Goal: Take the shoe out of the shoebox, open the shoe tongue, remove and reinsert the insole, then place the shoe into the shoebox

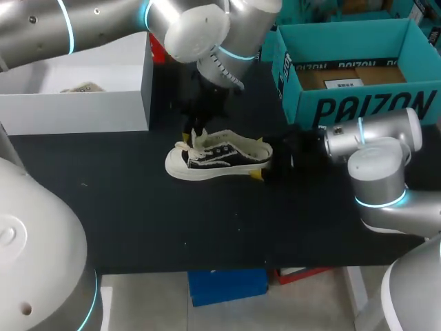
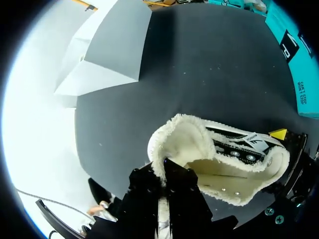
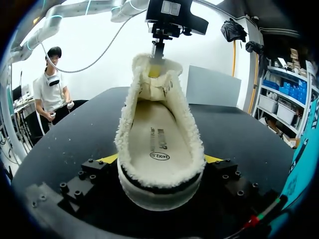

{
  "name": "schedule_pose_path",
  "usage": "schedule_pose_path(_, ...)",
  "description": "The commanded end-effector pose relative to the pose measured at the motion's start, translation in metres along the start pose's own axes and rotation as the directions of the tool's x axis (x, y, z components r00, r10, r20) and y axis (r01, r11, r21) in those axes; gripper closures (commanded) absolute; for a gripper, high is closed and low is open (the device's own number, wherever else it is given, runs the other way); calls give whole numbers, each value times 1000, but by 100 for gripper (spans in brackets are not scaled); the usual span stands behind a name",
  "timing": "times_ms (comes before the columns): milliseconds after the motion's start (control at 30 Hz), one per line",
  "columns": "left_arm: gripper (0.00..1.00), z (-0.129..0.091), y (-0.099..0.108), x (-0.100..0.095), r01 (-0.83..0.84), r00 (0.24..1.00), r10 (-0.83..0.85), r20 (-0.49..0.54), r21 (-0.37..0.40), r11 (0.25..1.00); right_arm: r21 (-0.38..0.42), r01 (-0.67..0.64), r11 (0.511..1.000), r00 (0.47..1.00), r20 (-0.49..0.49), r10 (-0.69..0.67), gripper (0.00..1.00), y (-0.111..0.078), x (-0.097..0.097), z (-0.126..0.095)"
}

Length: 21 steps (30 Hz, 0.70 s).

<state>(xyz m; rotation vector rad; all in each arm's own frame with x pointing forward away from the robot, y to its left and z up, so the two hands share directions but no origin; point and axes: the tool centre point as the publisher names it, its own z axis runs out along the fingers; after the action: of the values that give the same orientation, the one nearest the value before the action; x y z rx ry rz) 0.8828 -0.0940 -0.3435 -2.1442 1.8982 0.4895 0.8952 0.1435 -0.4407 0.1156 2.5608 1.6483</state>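
Clamps shoe point(image 1: 220, 157) by the heel in right gripper point(image 3: 160, 165), long axis straight ahead; pinches shoe tongue point(image 2: 184, 144) in left gripper point(image 2: 165, 174), above insole point(image 3: 159, 137).

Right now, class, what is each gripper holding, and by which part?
The left gripper pinches the shoe by its tongue; the right gripper clamps its heel.

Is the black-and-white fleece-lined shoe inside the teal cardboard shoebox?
No, the shoe rests on the black table, outside the teal shoebox.
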Motion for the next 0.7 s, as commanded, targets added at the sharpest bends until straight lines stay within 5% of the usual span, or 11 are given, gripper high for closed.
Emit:
schedule_pose_path(33,100,14,-1,-19,-3,975,1,-223,-7,1000,3,-3,1000,1000,2,3,100,-7,-1,-3)
schedule_pose_path(233,63,22,-1,-24,-18,957,21,-289,13,1000,3,-3,1000,1000,2,3,100,-7,-1,-3)
schedule_pose_path(300,27,24,1,-25,-35,950,43,-309,30,999,3,-3,1000,1000,2,3,100,-7,-1,-3)
schedule_pose_path(367,4,27,3,-26,-47,945,56,-323,38,998,3,-3,1000,1000,2,3,100,-7,-1,-3)
schedule_pose_path(700,0,33,6,-30,-61,934,67,-352,30,998,3,-3,1000,1000,2,3,100,-7,-1,-3)
